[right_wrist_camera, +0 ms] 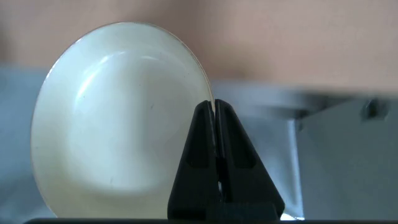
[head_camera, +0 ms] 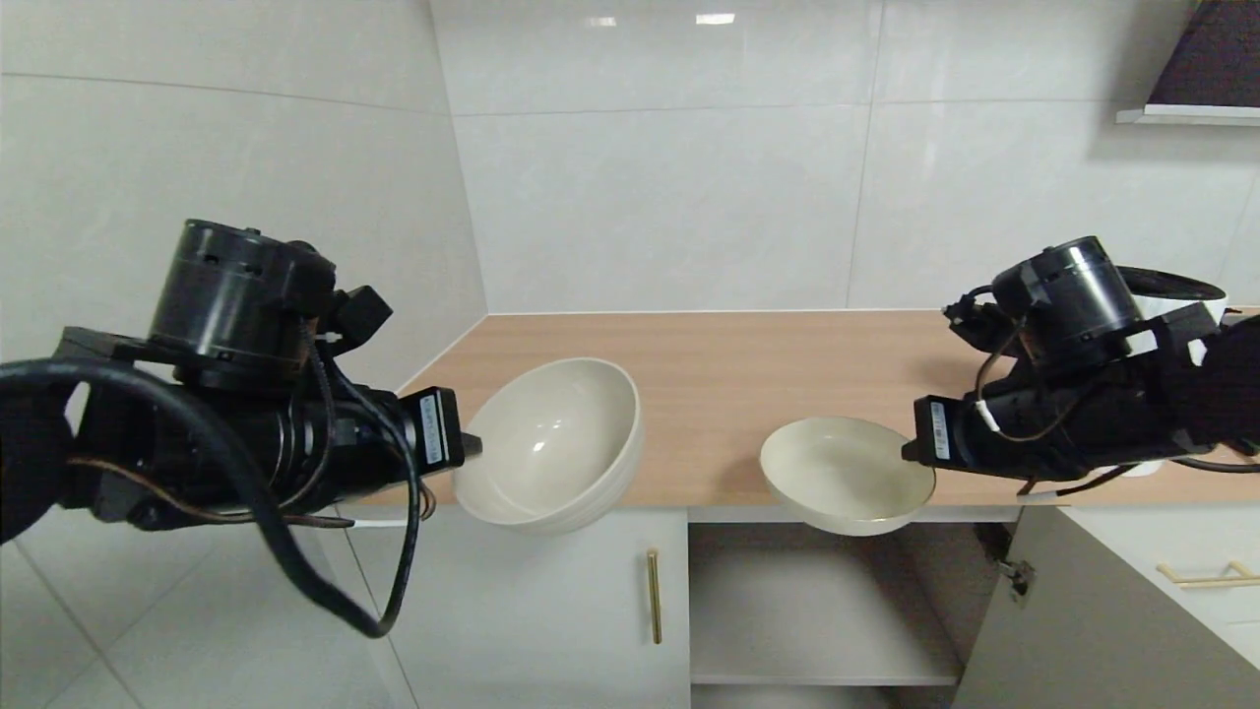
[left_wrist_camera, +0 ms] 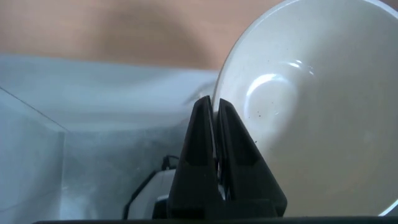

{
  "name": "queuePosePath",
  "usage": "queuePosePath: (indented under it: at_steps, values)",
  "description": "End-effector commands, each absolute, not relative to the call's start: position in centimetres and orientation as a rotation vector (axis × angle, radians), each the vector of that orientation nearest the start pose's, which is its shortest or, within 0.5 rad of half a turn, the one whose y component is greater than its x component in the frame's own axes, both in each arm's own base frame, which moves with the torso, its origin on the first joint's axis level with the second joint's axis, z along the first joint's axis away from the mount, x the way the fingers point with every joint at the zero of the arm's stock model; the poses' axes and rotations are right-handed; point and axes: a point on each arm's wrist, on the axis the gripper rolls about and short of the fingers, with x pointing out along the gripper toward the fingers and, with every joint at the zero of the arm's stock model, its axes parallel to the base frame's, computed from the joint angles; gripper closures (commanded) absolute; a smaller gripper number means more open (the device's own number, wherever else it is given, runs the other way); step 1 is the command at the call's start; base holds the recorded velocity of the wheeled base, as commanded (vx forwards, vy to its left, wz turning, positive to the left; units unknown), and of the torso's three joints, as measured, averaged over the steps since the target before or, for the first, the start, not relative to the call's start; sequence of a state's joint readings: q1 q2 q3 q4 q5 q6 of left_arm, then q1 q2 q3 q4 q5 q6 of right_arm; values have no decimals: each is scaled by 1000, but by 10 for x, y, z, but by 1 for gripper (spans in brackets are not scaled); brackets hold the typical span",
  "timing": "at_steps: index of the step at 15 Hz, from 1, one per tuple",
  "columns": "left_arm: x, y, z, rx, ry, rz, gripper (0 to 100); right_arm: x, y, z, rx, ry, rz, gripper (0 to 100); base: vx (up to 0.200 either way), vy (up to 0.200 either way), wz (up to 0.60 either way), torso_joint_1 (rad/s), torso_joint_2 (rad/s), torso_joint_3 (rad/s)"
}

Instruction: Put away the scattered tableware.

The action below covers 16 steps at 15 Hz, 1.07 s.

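My left gripper (head_camera: 471, 445) is shut on the rim of a deep cream bowl (head_camera: 551, 445), holding it tilted in the air in front of the wooden countertop (head_camera: 728, 374). In the left wrist view the black fingers (left_wrist_camera: 214, 134) pinch that bowl's rim (left_wrist_camera: 311, 112). My right gripper (head_camera: 911, 453) is shut on the rim of a shallower cream bowl (head_camera: 847, 473), held above the open cabinet. The right wrist view has its fingers (right_wrist_camera: 214, 134) clamped on this shallow bowl (right_wrist_camera: 118, 118).
Below the counter, an open cabinet (head_camera: 817, 601) has a bare shelf, its door (head_camera: 1102, 630) swung out to the right. A closed door with a gold handle (head_camera: 653, 596) is to its left. A drawer with a gold handle (head_camera: 1206, 576) is at far right. Tiled walls stand behind.
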State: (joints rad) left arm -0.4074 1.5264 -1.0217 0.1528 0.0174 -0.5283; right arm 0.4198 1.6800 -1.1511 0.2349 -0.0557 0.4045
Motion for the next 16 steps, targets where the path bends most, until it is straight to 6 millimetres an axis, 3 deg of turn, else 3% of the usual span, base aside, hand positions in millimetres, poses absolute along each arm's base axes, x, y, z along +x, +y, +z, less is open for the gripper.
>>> queuePosePath:
  at_steps: [1, 4, 8, 11, 16]
  values:
    - [219, -96, 220, -371, 718, -212, 100, 237, 106, 216, 227, 773, 235, 100, 0, 0, 0, 0, 0, 0]
    - [226, -99, 210, -376, 722, -193, 100, 233, 103, 218, 237, 762, 247, 100, 0, 0, 0, 0, 0, 0]
    - [228, -101, 208, -424, 729, -216, 100, 229, 101, 205, 226, 783, 239, 100, 0, 0, 0, 0, 0, 0]
    - [228, -101, 208, -424, 731, -219, 100, 230, 102, 200, 220, 788, 236, 100, -200, 0, 0, 12, 1, 1]
    - [229, -107, 201, -408, 760, -226, 100, 233, 103, 196, 216, 802, 231, 100, 0, 0, 0, 0, 0, 0]
